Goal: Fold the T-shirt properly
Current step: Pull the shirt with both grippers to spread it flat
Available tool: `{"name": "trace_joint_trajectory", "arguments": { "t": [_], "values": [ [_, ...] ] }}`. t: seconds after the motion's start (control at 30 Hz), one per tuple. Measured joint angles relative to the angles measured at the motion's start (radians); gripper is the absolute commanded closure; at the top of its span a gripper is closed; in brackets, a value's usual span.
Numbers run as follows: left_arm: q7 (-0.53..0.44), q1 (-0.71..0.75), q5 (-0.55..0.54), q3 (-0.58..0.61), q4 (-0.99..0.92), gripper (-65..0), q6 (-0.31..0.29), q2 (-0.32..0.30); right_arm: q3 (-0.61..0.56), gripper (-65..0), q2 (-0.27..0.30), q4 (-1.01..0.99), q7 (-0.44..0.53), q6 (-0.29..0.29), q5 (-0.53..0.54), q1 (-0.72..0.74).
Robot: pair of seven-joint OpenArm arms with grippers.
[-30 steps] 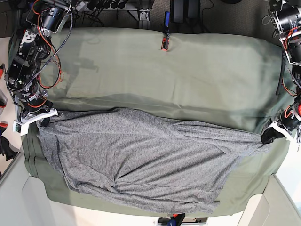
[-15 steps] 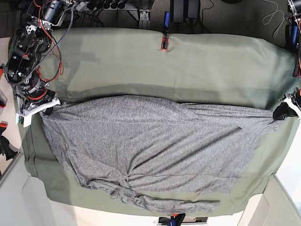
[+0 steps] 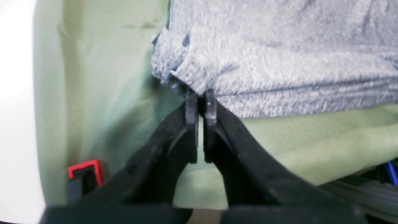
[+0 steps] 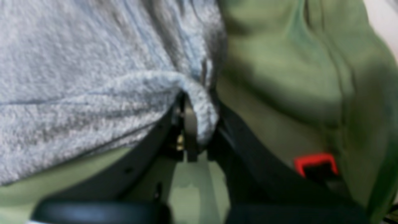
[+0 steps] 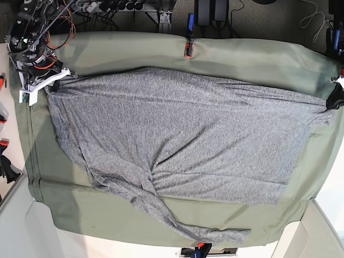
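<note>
T-shirt [image 5: 183,137]: it lies spread wide over the green cloth [image 5: 252,59], filling the middle of the table and stretched from 9 o'clock to 3 o'clock between my two pincers.
Why stretched: I hold one edge at both ends, so the fabric between them is drawn flat and most of the body lies smooth; I judge this a spreading step before any fold.
What is not flat: one sleeve or corner trails off in a twisted strip toward 6 o'clock, with a knot of wrinkles just above it.
Left pincer [image 5: 334,100]: at 3 o'clock above the table's edge; the wrist view shows its fingers [image 3: 192,107] together, clamped on a bunched grey corner, with cloth below.
Right pincer [image 5: 54,80]: at about 10 o'clock, near the far corner; the wrist view is blurred, yet the grey fabric plainly wraps over one finger [image 4: 189,124] and is pinched there.
Arm pose: both arms are raised well above the table, well apart, wrists turned inward toward the shirt, each at the outer limit of the fabric.
Red clip [image 5: 188,49]: it sits at 12 o'clock on the cloth's far edge, apart from the shirt.
</note>
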Motion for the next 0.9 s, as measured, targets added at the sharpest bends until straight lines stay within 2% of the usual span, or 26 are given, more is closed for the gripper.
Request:
{"name": "trace_joint_trajectory", "arguments": {
  "t": [0.23, 0.37, 0.53, 0.57, 0.67, 0.73, 0.83, 0.9],
  "values": [
    [-0.016, 0.000, 0.061, 0.002, 0.000, 0.0, -0.001, 0.076, 0.044, 0.0, 0.017, 0.000, 0.031, 0.008, 0.010, -0.008],
    [-0.084, 0.000, 0.125, 0.006, 0.000, 0.0, -0.001, 0.117, 0.044, 0.0, 0.017, -0.032, 0.076, 0.009, 0.008, -0.008],
    [-0.166, -0.003, 0.235, 0.115, -0.007, -0.7, 0.002, 0.118, 0.047, 0.0, 0.020, -0.111, 0.120, 0.037, 0.019, -0.006],
    [-0.166, -0.003, 0.248, 0.137, -0.008, -4.2, 0.004, 0.118, 0.048, 0.0, 0.020, -0.121, 0.121, 0.037, 0.023, -0.006],
    [-0.166, 0.000, 0.249, 0.175, -0.008, -14.8, 0.005, 0.118, 0.049, -18.5, 0.020, -0.126, 0.114, 0.035, 0.033, -0.006],
    [-0.166, 0.000, 0.249, 0.176, -0.008, -18.3, 0.007, 0.118, 0.051, -27.2, 0.023, -0.126, 0.111, 0.029, 0.033, -0.006],
    [-0.160, 0.000, 0.232, 0.148, -0.008, -18.3, 0.018, 0.116, 0.061, -29.3, 0.025, -0.120, 0.076, 0.029, 0.032, -0.006],
    [-0.157, 0.000, 0.170, 0.090, -0.005, -18.3, 0.018, 0.116, 0.075, -29.3, 0.024, -0.090, 0.066, 0.029, 0.050, -0.008]
  ]
}}
